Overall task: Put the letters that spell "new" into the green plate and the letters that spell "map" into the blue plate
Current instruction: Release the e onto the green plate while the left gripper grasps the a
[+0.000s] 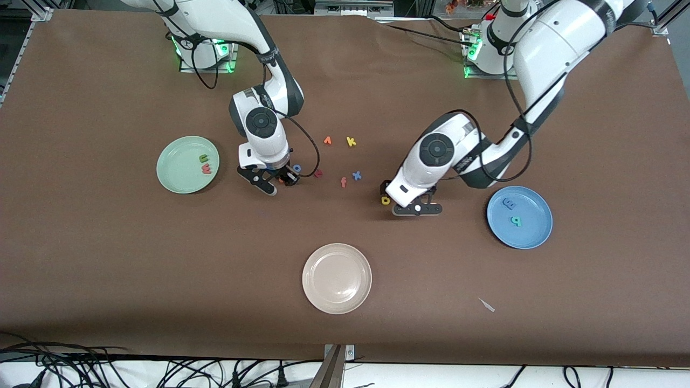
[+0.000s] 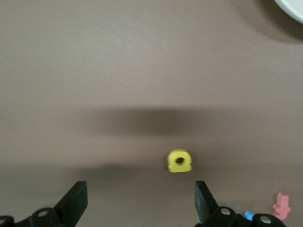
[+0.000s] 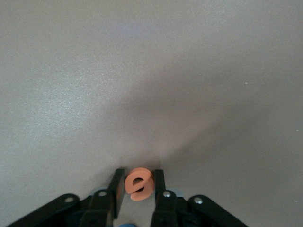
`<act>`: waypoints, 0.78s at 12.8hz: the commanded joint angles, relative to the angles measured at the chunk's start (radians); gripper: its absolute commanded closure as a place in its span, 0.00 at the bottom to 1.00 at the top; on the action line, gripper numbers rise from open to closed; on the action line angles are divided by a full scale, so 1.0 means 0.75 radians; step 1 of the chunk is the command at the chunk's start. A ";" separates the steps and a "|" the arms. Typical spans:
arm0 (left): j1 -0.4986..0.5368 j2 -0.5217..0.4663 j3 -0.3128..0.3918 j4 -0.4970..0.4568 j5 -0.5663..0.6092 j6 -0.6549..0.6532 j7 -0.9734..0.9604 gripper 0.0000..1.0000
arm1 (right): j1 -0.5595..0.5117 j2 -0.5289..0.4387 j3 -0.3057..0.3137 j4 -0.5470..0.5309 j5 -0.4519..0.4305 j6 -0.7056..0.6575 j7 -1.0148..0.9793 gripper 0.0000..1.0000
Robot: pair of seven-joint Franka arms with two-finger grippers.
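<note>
The green plate (image 1: pixel 172 172), round and pale mint, lay toward the right arm's end of the table; in it were the green n (image 1: pixel 204 158) and the salmon-red w (image 1: pixel 206 170), touching. The orange e (image 3: pixel 139 184) lay flat, pinched between two black fingers (image 3: pixel 117 185). The blue plate (image 1: pixel 533 231) lay toward the left arm's end, with the dark blue m (image 1: pixel 509 203) and the teal p (image 1: pixel 516 221) flat in it, slightly apart. The yellow a (image 2: pixel 179 161) lay on the table.

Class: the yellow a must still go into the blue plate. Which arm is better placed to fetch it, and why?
The left arm. Its left gripper hangs open right by the yellow a, not far from the blue plate. The right gripper is shut on the orange e near the green plate.
</note>
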State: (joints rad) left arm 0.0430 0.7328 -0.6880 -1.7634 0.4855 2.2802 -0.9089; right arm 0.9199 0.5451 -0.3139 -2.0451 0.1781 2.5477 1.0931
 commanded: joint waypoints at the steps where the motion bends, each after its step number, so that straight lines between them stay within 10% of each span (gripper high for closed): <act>1: -0.163 0.015 0.146 0.026 -0.011 0.070 -0.097 0.00 | 0.003 -0.023 -0.017 0.029 0.018 -0.052 -0.032 0.80; 7: -0.270 0.095 0.207 0.107 -0.015 0.087 -0.167 0.06 | 0.001 -0.297 -0.376 -0.001 0.018 -0.572 -0.671 0.80; 10: -0.280 0.103 0.218 0.114 -0.015 0.087 -0.167 0.15 | 0.001 -0.371 -0.573 -0.220 0.018 -0.469 -1.037 0.78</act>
State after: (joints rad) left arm -0.1434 0.7927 -0.5407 -1.7138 0.4855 2.3520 -1.0253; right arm 0.9117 0.3191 -0.6802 -2.0785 0.1790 2.1217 0.4556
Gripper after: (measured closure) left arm 0.106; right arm 0.727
